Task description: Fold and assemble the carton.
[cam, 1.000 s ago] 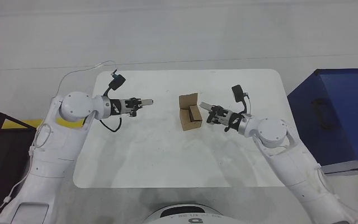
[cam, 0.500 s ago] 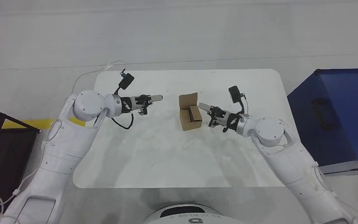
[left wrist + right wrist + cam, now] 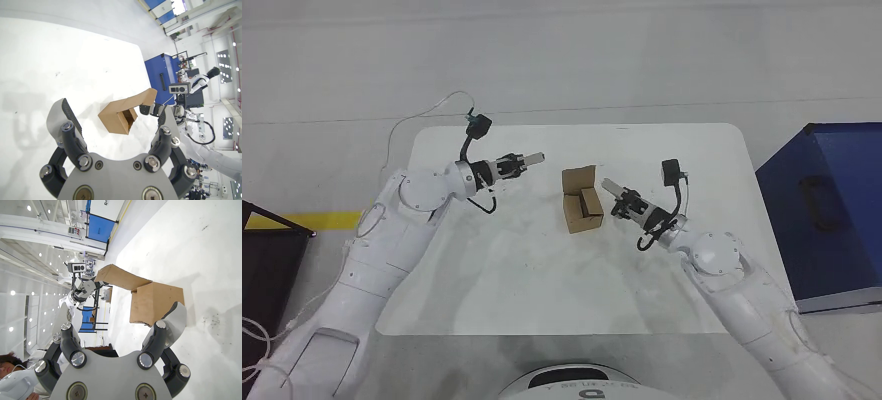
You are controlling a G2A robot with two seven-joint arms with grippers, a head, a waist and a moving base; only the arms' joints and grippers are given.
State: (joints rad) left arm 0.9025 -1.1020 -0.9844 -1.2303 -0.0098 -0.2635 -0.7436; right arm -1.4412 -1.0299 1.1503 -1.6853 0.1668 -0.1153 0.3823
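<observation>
Between left tool [image 3: 534, 158], right tool [image 3: 608, 187], one carton [image 3: 580, 200]

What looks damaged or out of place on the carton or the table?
The carton is unfinished: one long flap sticks up at a slant and one end is open. One lower edge looks ragged, as if slightly torn. The table has dark scuff marks nearby.

Left arm [image 3: 392, 235] and right arm [image 3: 742, 290]: glossy white shells, black wrists, loopy black cables [image 3: 214, 133]. Left end effector [image 3: 115, 105] and right end effector [image 3: 116, 317] have grey plates, silver screws, black linkages.
</observation>
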